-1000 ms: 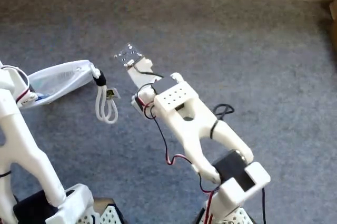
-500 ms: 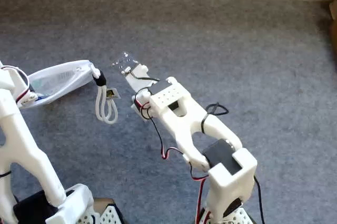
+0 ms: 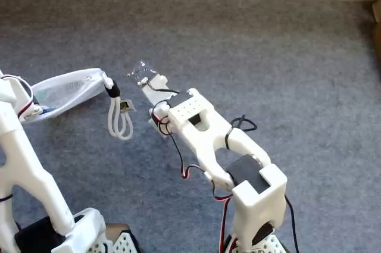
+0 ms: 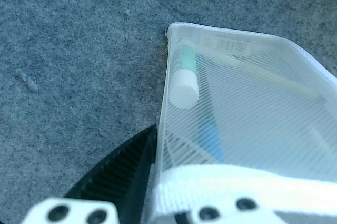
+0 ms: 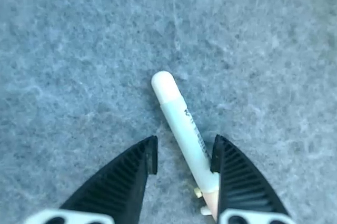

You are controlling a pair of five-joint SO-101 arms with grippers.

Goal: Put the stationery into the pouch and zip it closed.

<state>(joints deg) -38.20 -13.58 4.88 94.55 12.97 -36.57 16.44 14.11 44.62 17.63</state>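
Pouch [image 4: 247,108] clamped in the left gripper [image 4: 158,182]; right gripper [image 5: 185,144] spread open astride a white pen [image 5: 176,110] on carpet [image 5: 79,50]

Pen barrel: a short line of dark print runs along the white pen [image 5: 181,124], too small to make out from here.
Pouch sticker: a pale sticker [image 4: 231,46] with fine dark marks, rather like a barcode strip, shows through the mesh of the pouch [image 4: 263,103] near one corner; nothing on it is legible.
Cord tag: a small dark tag [image 3: 125,106] hangs by the pouch's white loop [image 3: 119,123]; its marking can't be read.
Legible words or numbers: none.
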